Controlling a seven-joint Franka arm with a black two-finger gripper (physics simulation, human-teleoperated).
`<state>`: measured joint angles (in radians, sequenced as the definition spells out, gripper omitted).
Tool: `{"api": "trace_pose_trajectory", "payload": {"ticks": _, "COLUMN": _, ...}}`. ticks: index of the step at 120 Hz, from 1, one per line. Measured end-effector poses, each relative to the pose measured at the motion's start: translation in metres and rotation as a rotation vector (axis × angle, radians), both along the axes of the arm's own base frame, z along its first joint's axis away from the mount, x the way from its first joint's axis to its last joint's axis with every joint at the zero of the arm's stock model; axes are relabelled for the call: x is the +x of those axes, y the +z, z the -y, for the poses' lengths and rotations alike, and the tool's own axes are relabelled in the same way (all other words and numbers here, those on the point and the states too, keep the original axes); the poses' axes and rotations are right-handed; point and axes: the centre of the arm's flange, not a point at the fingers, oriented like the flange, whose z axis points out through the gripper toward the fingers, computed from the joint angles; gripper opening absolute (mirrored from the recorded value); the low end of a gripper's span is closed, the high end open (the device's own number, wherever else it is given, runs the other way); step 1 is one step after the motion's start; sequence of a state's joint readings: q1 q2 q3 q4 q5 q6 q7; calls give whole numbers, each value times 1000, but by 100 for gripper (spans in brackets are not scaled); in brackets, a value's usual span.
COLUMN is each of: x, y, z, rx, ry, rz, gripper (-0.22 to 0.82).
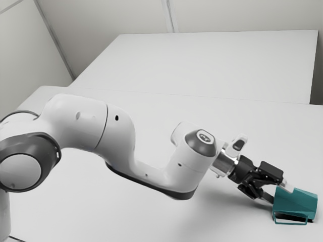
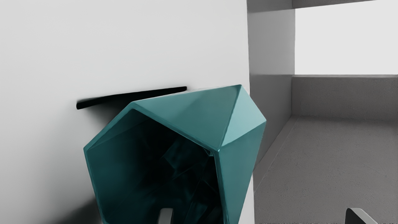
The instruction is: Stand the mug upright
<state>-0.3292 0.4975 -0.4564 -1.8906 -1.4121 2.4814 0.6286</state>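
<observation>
Your gripper [image 1: 279,192] has its jaws spread, 1 finger [image 2: 166,217] at the mouth of the teal mug [image 1: 298,202], which lies sideways on the bench [image 1: 151,121]. You can't read the arm's round badge [image 1: 205,136].

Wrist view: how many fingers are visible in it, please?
2: one finger at the open mouth of the mug, the other finger beyond the mug's outer wall.

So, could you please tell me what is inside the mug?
The mouth of the mug shows teal inner walls, with one fingertip of my open gripper across the opening; I can't tell whether it reaches inside. Deeper in, shadow hides whatever may be there.
</observation>
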Motion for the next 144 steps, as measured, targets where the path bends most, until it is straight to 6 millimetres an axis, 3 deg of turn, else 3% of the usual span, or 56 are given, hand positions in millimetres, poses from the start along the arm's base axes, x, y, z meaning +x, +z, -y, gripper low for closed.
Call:
{"api": "trace_pose_trajectory", "payload": {"ticks": 23, "x": -1, "y": 6, "z": 12, "rx": -27, "ry": -8, "rz": 26, "gripper": 60}}
{"api": "trace_pose_trajectory", "payload": {"ticks": 44, "x": -6, "y": 0, "z": 18, "rx": -37, "ry": -13, "rz": 22, "gripper": 58}}
{"api": "trace_pose_trajectory", "payload": {"ticks": 51, "x": -7, "y": -1, "z": 18, "rx": -38, "ry": -14, "rz": 24, "gripper": 50}}
{"api": "trace_pose_trajectory", "payload": {"ticks": 69, "x": -5, "y": 2, "z": 19, "rx": -42, "ry": -20, "rz": 43, "gripper": 13}}
{"api": "trace_pose_trajectory", "payload": {"ticks": 84, "x": -4, "y": 4, "z": 18, "rx": -44, "ry": -25, "rz": 56, "gripper": -3}}
{"api": "trace_pose_trajectory", "payload": {"ticks": 104, "x": -6, "y": 5, "z": 21, "rx": -44, "ry": -32, "rz": 68, "gripper": -12}}
{"api": "trace_pose_trajectory", "payload": {"ticks": 129, "x": -5, "y": 9, "z": 26, "rx": -48, "ry": -28, "rz": 83, "gripper": -16}}
{"api": "trace_pose_trajectory", "payload": {"ticks": 144, "x": -7, "y": 33, "z": 24, "rx": -51, "ry": -33, "rz": 127, "gripper": -17}}
